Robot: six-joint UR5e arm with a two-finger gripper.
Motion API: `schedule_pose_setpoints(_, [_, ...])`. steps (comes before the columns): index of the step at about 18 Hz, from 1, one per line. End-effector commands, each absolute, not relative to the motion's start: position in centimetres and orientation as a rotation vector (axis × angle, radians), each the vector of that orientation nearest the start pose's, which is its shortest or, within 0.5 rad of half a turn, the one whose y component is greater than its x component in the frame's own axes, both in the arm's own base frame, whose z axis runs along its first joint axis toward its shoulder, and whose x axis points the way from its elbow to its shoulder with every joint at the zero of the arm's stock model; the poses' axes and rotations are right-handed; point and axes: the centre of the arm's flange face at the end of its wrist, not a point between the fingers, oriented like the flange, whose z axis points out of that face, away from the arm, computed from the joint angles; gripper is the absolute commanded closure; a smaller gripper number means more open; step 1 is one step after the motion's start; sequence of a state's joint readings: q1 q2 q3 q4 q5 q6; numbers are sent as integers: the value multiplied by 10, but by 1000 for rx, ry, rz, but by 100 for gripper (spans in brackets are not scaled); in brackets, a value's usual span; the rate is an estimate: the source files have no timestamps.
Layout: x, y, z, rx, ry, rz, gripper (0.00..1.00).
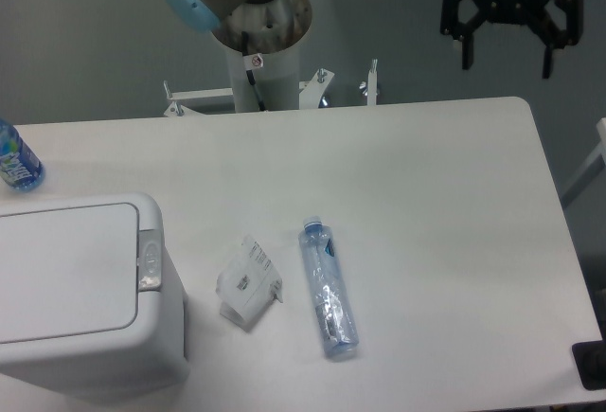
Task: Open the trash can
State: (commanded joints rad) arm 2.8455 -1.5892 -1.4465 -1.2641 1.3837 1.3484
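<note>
The gripper (506,56) hangs at the top right, beyond the far edge of the counter (426,204), its two black fingers (467,47) spread wide apart with nothing between them and touching nothing. The trash can (85,289) stands at the near left corner of the counter, well apart from the gripper. It is a boxy white bin with rounded corners; its long axis runs left to right, and part of it is cut off by the left edge. Its flat lid (66,270) lies closed, and the small grey latch (150,260) sits on the right-hand side, facing the crumpled clear container (249,282) and the bottle (328,287) lying beside it. Another bottle (17,158) stands at the far left.
</note>
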Motion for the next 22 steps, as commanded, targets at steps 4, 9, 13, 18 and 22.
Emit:
schedule_pose_setpoints(4, [-460, 300, 579, -2808, 140, 500, 0])
schedule_pose_setpoints(9, [-460, 325, 576, -2797, 12, 461, 0])
schedule_pose_setpoints(13, [-451, 365, 572, -2744, -177, 416, 0])
schedule_pose_setpoints(18, [-426, 418, 558, -2680, -360, 333, 0])
schedule_pose_setpoints(22, [-414, 433, 556, -2658, -433, 291, 0])
